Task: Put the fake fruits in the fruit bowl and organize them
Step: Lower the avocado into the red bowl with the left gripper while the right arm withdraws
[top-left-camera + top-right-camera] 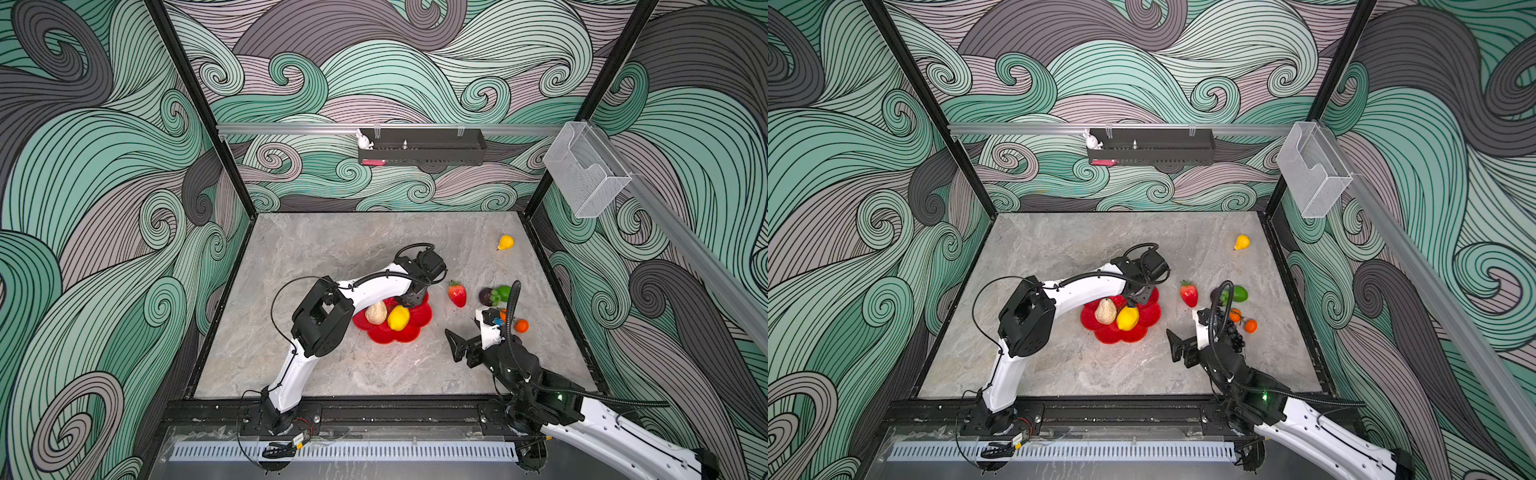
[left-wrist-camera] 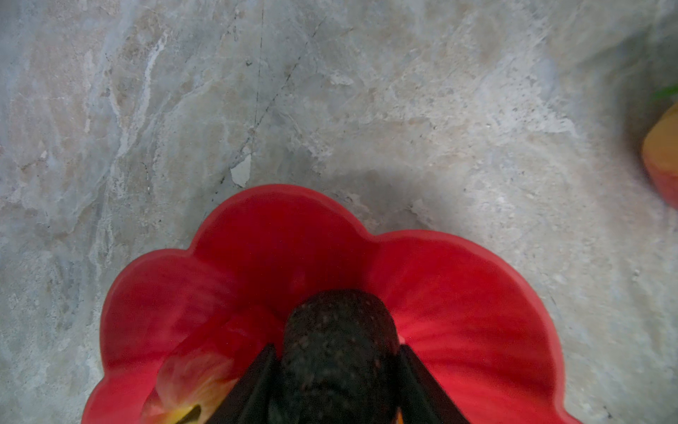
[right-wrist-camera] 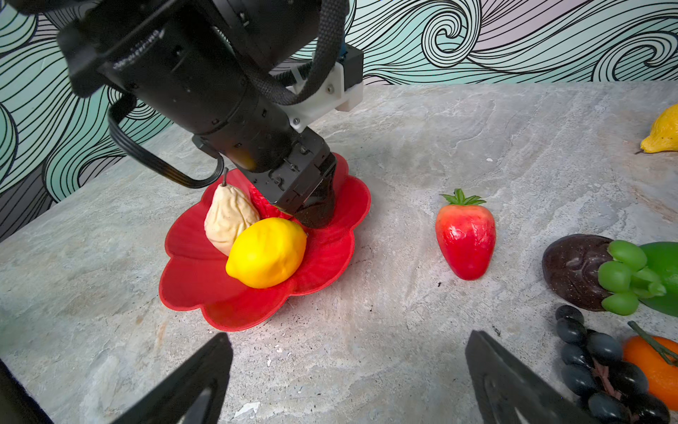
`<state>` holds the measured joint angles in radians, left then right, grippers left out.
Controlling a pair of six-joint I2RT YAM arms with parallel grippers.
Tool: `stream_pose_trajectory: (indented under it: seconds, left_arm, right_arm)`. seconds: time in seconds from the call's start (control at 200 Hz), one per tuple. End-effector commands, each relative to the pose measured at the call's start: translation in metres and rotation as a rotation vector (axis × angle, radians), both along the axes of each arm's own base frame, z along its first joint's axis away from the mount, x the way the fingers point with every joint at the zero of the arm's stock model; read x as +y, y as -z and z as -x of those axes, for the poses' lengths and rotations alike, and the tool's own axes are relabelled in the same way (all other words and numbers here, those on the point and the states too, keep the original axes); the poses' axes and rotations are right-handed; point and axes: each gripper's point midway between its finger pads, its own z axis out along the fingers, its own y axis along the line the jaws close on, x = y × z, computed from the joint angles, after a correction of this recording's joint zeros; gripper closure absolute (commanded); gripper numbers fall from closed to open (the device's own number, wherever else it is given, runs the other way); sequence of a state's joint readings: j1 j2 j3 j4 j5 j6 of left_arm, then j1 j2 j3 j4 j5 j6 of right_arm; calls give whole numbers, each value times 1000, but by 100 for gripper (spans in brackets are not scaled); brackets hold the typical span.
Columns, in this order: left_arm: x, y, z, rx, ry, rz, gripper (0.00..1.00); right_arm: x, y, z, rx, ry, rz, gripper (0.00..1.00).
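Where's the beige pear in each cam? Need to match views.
Top view: beige pear, left part of the red flower bowl, beside the lemon.
Top view: same place.
Left wrist: not in it.
Right wrist: in the bowl, behind the lemon.
Shared landmark: red flower bowl, in all four.

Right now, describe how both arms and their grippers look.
Both arms, left arm and right arm, have white shells with black joints. A thin black cable loops along the left; a ribbed black hose follows the right. Left gripper and right gripper have black tapered fingers.
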<state>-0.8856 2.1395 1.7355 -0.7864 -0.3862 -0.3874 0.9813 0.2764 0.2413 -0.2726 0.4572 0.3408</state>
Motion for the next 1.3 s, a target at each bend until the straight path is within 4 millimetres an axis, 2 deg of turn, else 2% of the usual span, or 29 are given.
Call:
stream_pose_trajectory:
  seconds: [0.0,0.185,0.39,0.711,0.886,1.066,1.296]
  left_arm:
    - [2,6,1,19,-16,3,45]
    - [3,5,2,24,-17,9,43]
    - [2,-6,1,5,-17,29,36]
    - [0,-18,2,-1,-11,54,35]
    - [0,-33,11,-4,5,87,29]
    - [-4,-50,22,-12,69,121,28]
    - [-6,-53,42,10,175,114,27]
  right_arm:
    - [0,-5,-2,-12,6,-9,0]
    - [0,-4,-2,-10,5,-6,0]
    - [1,-3,-2,-8,5,-5,0]
    - [1,-3,-2,-6,4,-4,0]
    - [1,-3,-3,-6,5,-5,0]
    - [1,-2,-3,-4,4,-4,0]
    - [0,-3,-3,-5,9,-6,0]
